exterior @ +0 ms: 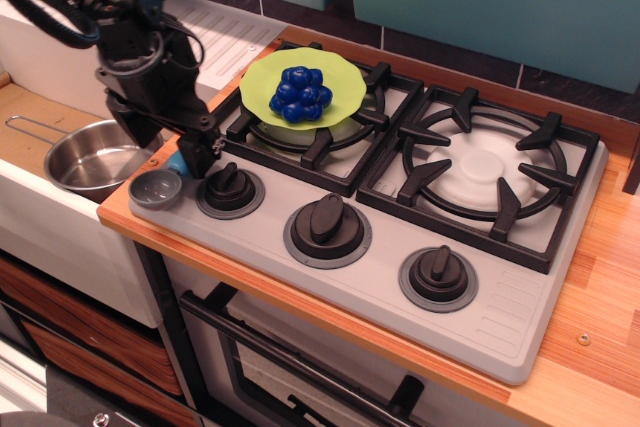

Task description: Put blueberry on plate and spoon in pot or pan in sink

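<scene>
The dark-blue blueberry (300,93) lies on the lime plate (345,95), which rests on the left rear burner. The spoon (155,188) lies at the stove's front left corner, grey bowl toward the sink; its light-blue handle is mostly hidden by my gripper. My gripper (175,152) is low over that handle, with its jaws open on either side of it. The shiny steel pan (88,157) sits in the sink (45,227), just left of the spoon, with its wire handle pointing left.
Three black knobs (326,226) line the stove front; the nearest one (229,188) is right beside my gripper. Black burner grates (485,172) cover the right of the stove. The ribbed drainboard (228,32) lies behind my arm. Wooden counter (600,287) is at the right.
</scene>
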`<control>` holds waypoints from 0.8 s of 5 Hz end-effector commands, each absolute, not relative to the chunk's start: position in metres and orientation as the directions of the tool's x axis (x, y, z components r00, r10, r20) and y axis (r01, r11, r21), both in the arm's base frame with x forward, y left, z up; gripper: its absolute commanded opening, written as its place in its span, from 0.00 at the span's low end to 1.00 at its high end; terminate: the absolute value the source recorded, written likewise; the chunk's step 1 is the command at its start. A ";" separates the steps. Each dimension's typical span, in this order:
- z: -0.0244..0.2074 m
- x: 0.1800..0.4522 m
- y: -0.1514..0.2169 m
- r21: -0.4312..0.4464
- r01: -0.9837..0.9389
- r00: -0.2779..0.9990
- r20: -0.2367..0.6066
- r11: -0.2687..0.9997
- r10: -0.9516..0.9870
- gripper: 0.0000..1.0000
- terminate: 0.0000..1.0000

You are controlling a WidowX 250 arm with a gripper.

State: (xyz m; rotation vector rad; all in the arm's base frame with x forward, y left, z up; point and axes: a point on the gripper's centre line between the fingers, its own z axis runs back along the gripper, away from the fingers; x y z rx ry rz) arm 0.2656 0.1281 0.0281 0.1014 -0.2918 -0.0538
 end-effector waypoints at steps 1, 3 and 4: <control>0.032 0.269 0.136 0.113 0.048 0.941 0.329 0.992 -0.083 1.00 0.00; 0.031 0.275 0.133 0.080 0.042 0.953 0.297 0.996 -0.064 0.00 0.00; 0.037 0.278 0.129 0.074 0.043 0.956 0.286 0.996 -0.062 0.00 0.00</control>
